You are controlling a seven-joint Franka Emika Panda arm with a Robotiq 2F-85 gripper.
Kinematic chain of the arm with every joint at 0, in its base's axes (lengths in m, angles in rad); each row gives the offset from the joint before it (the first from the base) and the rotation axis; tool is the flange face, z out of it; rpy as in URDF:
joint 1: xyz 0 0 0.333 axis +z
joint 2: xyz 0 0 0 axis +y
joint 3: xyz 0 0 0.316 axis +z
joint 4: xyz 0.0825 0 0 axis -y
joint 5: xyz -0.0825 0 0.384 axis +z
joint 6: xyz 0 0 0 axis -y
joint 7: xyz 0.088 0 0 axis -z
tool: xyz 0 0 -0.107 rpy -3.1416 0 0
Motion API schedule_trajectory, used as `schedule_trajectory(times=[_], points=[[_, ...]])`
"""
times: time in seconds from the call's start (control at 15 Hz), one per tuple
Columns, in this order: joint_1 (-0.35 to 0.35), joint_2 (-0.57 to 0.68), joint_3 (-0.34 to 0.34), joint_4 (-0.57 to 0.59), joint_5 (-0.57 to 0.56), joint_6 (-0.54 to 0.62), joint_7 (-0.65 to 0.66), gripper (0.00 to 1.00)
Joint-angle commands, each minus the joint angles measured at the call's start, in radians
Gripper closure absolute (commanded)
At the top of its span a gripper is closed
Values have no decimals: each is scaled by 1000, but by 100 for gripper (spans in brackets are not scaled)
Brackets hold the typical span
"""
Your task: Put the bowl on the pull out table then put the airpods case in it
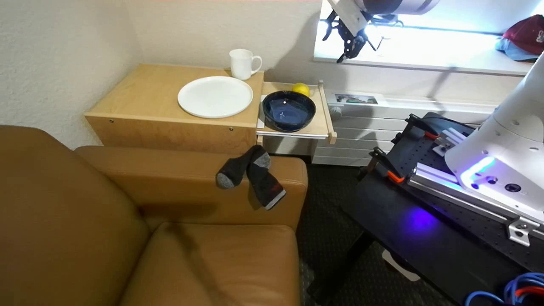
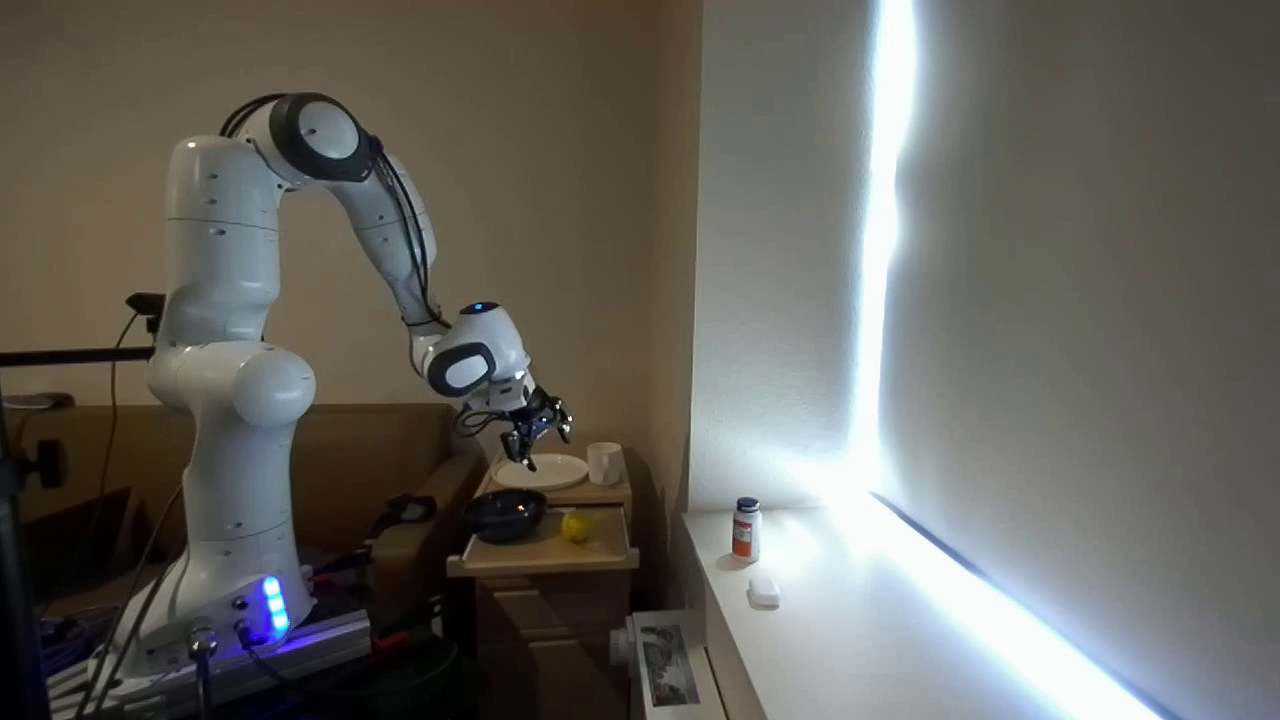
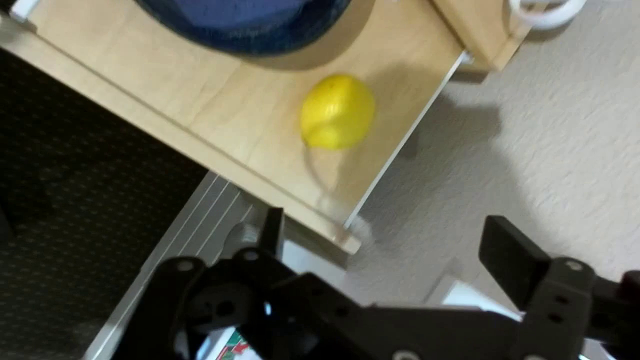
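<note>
One pull-out table (image 3: 245, 117) near sofa (image 1: 187, 193)

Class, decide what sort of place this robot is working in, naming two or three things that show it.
Probably a living room or lounge: a brown sofa, socks on its armrest, and a side table with a mug on top.
</note>
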Motion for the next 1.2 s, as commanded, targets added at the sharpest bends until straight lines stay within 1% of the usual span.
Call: schedule_trajectory(times=[0.0, 0.07, 0.13, 0.2, 0.33, 0.4, 0.47, 0.53, 0.6, 0.67, 0.93, 1.0, 1.07, 1.13], points=[[-148, 75, -15, 8, 63, -8, -18, 0], [-178, 86, -19, 33, 84, -54, -6, 0], [-127, 57, -21, 1, 50, -7, -5, 0], [-149, 68, -28, 3, 48, -9, -11, 0], [-142, 67, -27, 4, 47, -9, -11, 0], [-113, 140, -60, 41, 46, -28, 0, 0], [-94, 235, -129, 91, 60, -26, 29, 0], [-126, 266, -133, 118, 69, -17, 43, 0], [-187, 280, -144, 140, 65, -34, 37, 0], [-224, 298, -152, 155, 91, -41, 24, 0], [-378, 394, -227, 279, 128, -110, 34, 0], [-419, 410, -248, 323, 131, -160, 36, 0], [-457, 366, -245, 335, 134, -253, 33, 0], [-465, 318, -250, 320, 144, -296, 47, 0]])
